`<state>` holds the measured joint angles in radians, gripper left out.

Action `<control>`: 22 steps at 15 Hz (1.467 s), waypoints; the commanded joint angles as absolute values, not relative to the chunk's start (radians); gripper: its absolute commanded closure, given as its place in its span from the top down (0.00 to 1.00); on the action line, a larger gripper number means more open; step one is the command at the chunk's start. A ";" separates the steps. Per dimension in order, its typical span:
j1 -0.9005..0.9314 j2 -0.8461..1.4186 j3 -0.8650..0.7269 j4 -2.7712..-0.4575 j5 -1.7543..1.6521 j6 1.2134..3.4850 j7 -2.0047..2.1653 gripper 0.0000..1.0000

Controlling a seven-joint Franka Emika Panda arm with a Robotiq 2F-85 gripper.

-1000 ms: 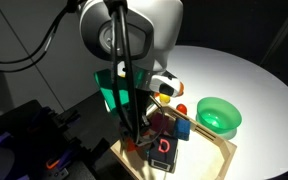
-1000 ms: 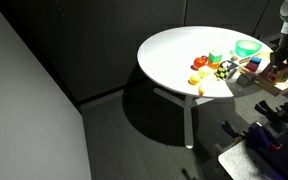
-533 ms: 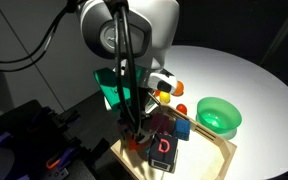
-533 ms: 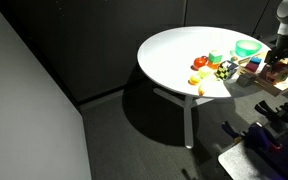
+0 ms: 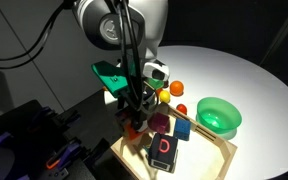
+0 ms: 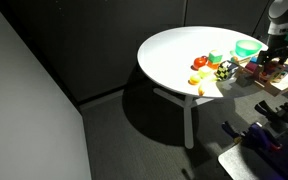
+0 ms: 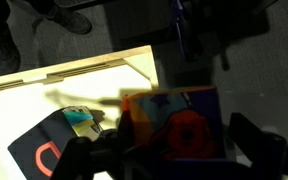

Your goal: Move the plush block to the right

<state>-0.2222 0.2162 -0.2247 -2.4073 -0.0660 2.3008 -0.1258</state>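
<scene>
The plush block (image 7: 174,122) fills the middle of the wrist view, showing an orange edge and a bluish face with a big red mark. It rests at the edge of the wooden tray (image 7: 34,105). My gripper (image 7: 172,152) is open, with one dark finger on each side of the block and a little room at the sides. In an exterior view the gripper (image 5: 134,117) hangs just over the block (image 5: 134,128) at the tray's near-left corner. The far exterior view shows the gripper (image 6: 270,64) small at the right edge, where the block is too small to make out.
A black block marked with a red "D" (image 5: 164,150) lies on the wooden tray (image 5: 220,160) beside a blue block (image 5: 184,130); the same black block (image 7: 44,155) shows in the wrist view. A green bowl (image 5: 219,115) and small toys (image 6: 209,68) stand on the round white table (image 6: 169,55).
The jaws have gone from shut on the plush block to wide open, letting it go on the tray. The arm has shifted slightly and lifted a little.
</scene>
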 commanded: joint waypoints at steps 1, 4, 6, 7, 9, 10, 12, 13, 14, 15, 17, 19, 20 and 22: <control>-0.226 0.182 -0.222 -2.422 -0.076 2.298 -0.133 0.75; -0.234 0.181 -0.228 -2.416 -0.073 2.290 -0.139 0.56; -0.239 0.174 -0.232 -2.416 -0.071 2.288 -0.142 0.43; -0.242 0.168 -0.233 -2.417 -0.070 2.288 -0.143 0.36; -0.249 0.155 -0.237 -2.419 -0.068 2.287 -0.144 0.24; -0.252 0.146 -0.240 -2.421 -0.067 2.285 -0.145 0.19; -0.260 0.128 -0.248 -2.424 -0.063 2.282 -0.150 0.16; -0.266 0.120 -0.253 -2.425 -0.060 2.283 -0.153 0.15; -0.272 0.114 -0.257 -2.424 -0.055 2.284 -0.156 0.15; -0.280 0.106 -0.261 -2.422 -0.047 2.282 -0.161 0.13; -0.299 0.089 -0.270 -2.414 -0.011 2.274 -0.184 0.11; -0.318 0.073 -0.277 -2.409 0.049 2.270 -0.227 0.11; -0.326 0.067 -0.281 -2.404 0.084 2.266 -0.253 0.11; -0.341 0.063 -0.291 -2.390 0.144 2.256 -0.296 0.11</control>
